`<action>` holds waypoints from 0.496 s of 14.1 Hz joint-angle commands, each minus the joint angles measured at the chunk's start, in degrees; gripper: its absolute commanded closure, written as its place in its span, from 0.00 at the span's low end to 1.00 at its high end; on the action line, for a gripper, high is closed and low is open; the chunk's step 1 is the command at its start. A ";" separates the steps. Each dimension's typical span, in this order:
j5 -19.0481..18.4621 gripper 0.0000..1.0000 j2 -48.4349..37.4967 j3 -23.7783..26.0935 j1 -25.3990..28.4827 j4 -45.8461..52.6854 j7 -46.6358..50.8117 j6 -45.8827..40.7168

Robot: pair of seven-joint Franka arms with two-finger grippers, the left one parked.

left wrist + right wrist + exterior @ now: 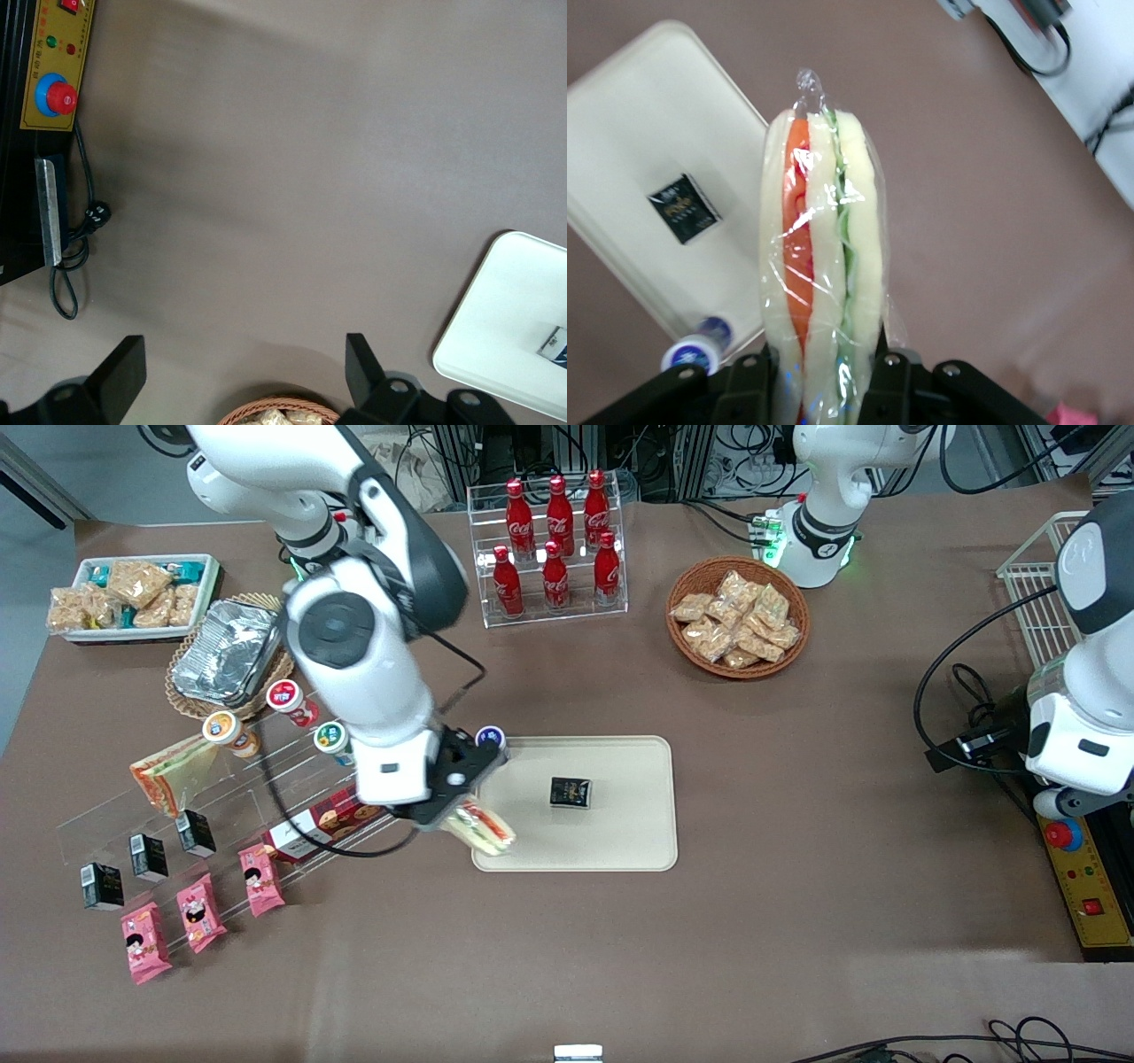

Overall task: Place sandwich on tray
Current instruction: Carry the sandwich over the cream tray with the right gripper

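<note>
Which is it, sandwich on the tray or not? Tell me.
Not on it. The sandwich is held in the shut gripper over the tray's edge nearest the working arm.

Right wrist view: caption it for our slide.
Gripper fingers hold the plastic-wrapped wedge sandwich above the cream-beige rectangular tray.

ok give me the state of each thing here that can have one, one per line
end effector: shut on the sandwich, over the tray's edge toward the working arm's end
sandwich: wrapped, held edge-on, not yet set down
tray: flat on the table, holding one small black packet
small black packet: lying on the tray, apart from the sandwich
foil container: closed, sitting in a wicker basket
cola bottles: upright, capped, in the clear rack
</note>
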 commanded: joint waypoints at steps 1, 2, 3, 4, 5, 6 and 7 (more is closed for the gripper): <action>-7.08 0.62 4.99 -0.81 4.57 0.85 -2.65 4.47; -9.28 0.62 6.58 -0.72 5.98 0.85 -2.74 6.49; -10.09 0.62 8.33 -0.72 6.34 0.76 -2.83 8.25; -9.75 0.62 9.92 -0.63 6.34 0.67 -3.44 9.57; -9.66 0.61 10.63 -0.46 7.21 0.41 -4.67 9.76; -9.74 0.61 11.24 -0.19 8.79 0.23 -5.55 9.84; -9.66 0.61 12.38 -0.11 9.24 0.23 -5.64 10.19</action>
